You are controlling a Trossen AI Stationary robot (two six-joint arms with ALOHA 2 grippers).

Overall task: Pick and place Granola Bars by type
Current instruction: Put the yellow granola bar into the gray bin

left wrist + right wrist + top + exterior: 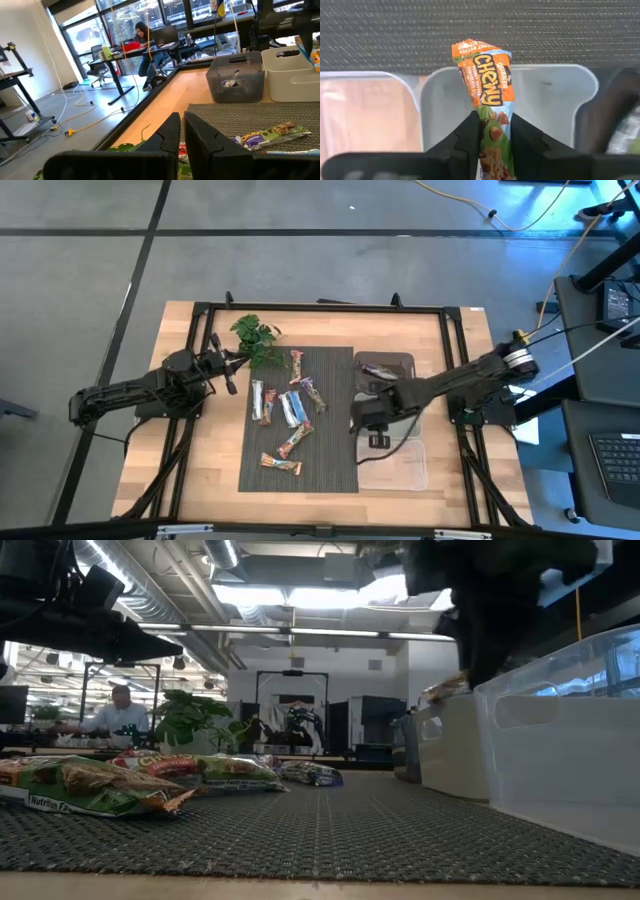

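Several granola bars (pixel 292 408) lie flat on the dark woven mat (pixel 335 470). One more, an orange and green Chewy bar (pixel 485 85), hangs over the white bin (pixel 550 100) with my right gripper (pixel 495 122) shut on it. That gripper (pixel 362 418) points down beside the mat's right edge. In the left wrist view the same bar (pixel 312 50) shows above the white bin (pixel 295 75). My left gripper (pixel 230 372) waits shut and level at the mat's far left, next to the green plant sprig (pixel 255 335). My right gripper pinches the Chewy bar between its two fingers (pixel 470 140), at the green part of the wrapper (pixel 492 131) toward one end. The fingers come from above, pointing down. The bar hangs below them, lifted clear, its orange end (pixel 477 52) lowest over the white bin.
A dark grey bin (pixel 385 367) holding a bar stands at the far end of the bin row. A clear bin (pixel 395 465) stands at the near end, with the white bin between them. A black frame (pixel 320 307) rims the wooden table. A person sits at a desk (pixel 142 37) beyond the table.
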